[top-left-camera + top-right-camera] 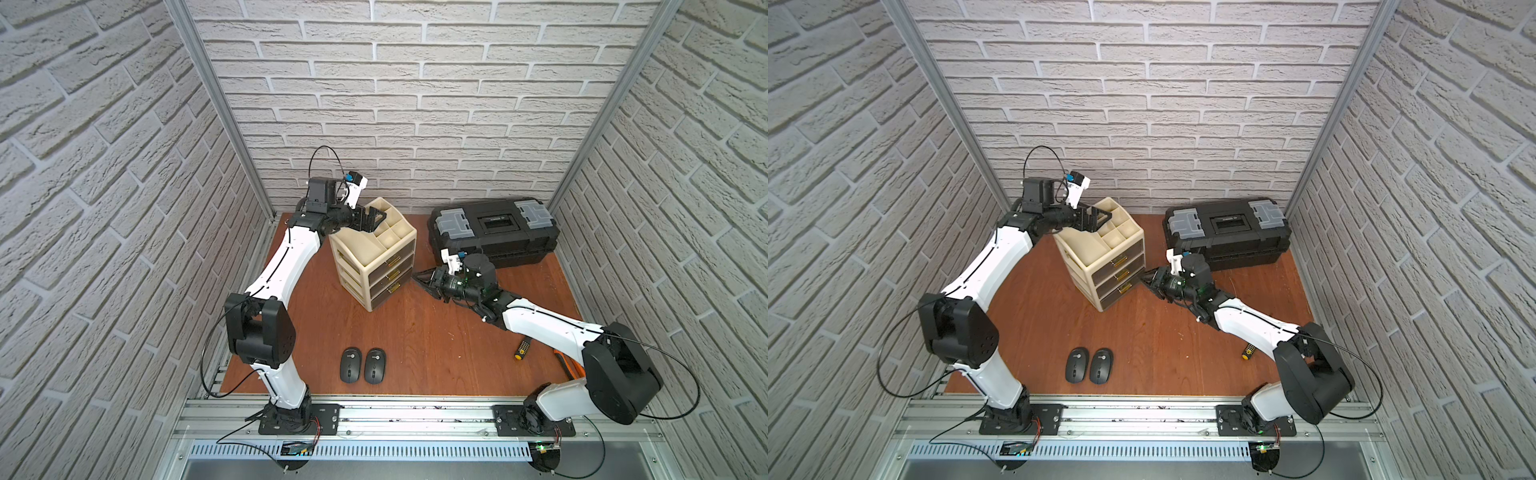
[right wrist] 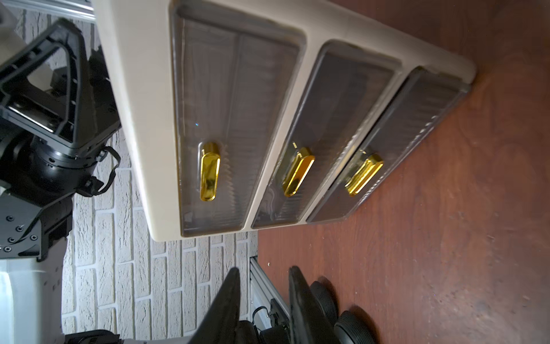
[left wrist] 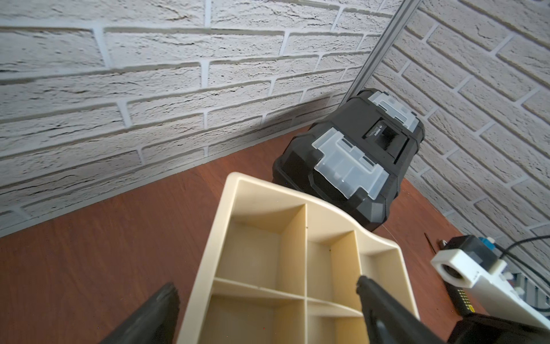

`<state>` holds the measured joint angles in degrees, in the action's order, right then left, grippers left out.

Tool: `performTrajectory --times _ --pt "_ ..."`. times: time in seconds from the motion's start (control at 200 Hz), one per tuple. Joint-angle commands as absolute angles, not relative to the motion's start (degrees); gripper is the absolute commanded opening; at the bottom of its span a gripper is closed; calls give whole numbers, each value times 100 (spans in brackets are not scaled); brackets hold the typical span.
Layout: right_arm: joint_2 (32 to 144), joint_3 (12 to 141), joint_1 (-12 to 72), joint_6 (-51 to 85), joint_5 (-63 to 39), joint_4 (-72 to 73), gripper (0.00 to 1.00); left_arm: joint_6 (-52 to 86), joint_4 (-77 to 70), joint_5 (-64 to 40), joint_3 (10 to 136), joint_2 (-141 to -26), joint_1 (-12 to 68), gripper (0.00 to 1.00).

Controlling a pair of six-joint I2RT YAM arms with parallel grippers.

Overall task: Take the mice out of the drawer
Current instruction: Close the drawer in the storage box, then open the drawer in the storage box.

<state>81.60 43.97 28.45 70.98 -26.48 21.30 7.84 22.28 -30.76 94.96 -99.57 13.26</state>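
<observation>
Mice [image 1: 350,365] side by side on bench [image 1: 436,353] near front edge, well apart from drawer unit [image 1: 360,254]. Left tool [image 1: 374,219] spread wide, empty, straddling unit's top tray rim. Right tool [image 2: 265,271] barely parted, empty, just before drawer fronts [image 2: 232,119].

Mice [image 1: 350,365]: 2 on the surface [image 1: 432,353]. Drawer unit [image 1: 357,253]: 1, w/ 3 drawers [image 2: 238,119], 3 gold handles [image 2: 209,171]; top-tray compartments: qty unclear. Black toolbox [image 1: 519,245]: 1, w/ 2 clear lid boxes [image 1: 455,220]. Yellow-capped tool [image 1: 521,349]: 1. Orange-handled item [image 1: 567,363], mostly behind my right arm: 1. My pincers: 2, i.e. left pincer [image 3: 266,289], right pincer [image 2: 265,271].
</observation>
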Motion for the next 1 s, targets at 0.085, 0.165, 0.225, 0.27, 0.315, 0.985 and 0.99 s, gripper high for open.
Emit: performTrajectory --times 0.085,0.165,0.225,0.27,0.315,0.985,0.99 --pt "7915 3851 2804 7358 -2233 3355 31 1435 3410 -2918 9019 -10248 1847 96" --pt "8057 3659 2811 7547 -2204 3860 31 1616 3462 -2900 8977 -10248 1865 96" --pt "8199 3523 2813 7681 -2176 4256 32 1725 3484 -2823 8952 -10233 1855 96" --pt "8318 3464 2812 7741 -2166 4489 32 1775 3494 -2763 8924 -10201 1848 96" --pt "8430 3434 2820 7807 -2159 4678 32 1822 3519 -2692 8906 -10172 1830 96" --pt "10018 3770 3458 8332 -1556 6441 34 1888 3419 -2713 8707 -10107 1775 97" --pt "10028 3770 3461 8332 -1551 6459 34 1889 3419 -2714 8704 -10107 1775 97"
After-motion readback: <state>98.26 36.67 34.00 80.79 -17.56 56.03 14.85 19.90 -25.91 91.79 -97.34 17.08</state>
